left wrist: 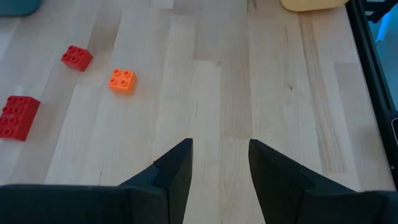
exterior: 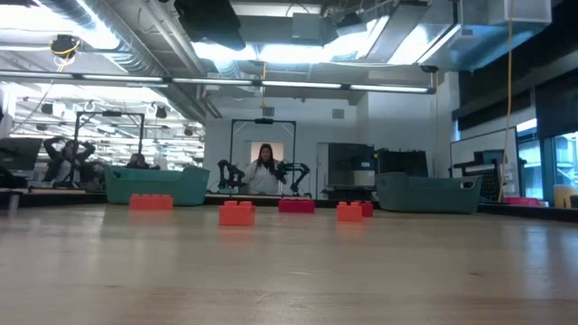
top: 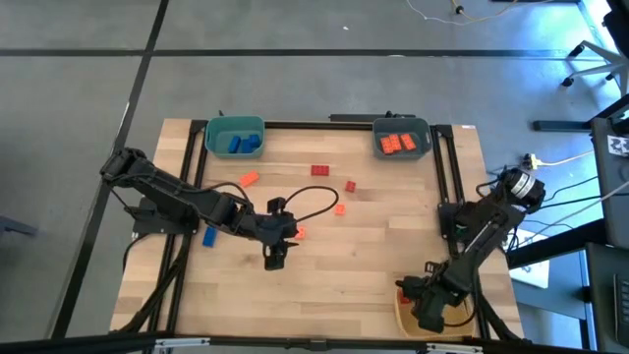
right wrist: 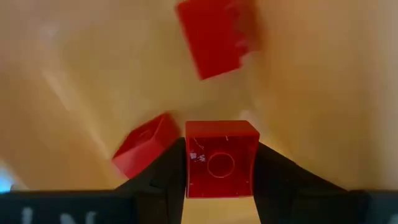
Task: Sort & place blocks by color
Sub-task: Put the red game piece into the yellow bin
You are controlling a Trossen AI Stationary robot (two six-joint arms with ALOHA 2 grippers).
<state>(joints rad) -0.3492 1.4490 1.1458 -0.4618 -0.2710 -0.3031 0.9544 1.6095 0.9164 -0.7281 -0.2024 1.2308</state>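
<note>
Right wrist view: right gripper (right wrist: 221,171) clamped on red block (right wrist: 222,158)

Left arm reaches from the counter's left edge toward the middle; left hand (top: 276,258) high over bare wood, fingers (left wrist: 176,171) apart with nothing between them. Right arm folded back at the near right corner; right hand (top: 429,313) points down, fingers clamped on a red block (right wrist: 221,159).

Teal bin (top: 217,129), grey-blue bin (top: 378,126), yellow bin (top: 401,313) (near edge), table (top: 364,265)
</note>
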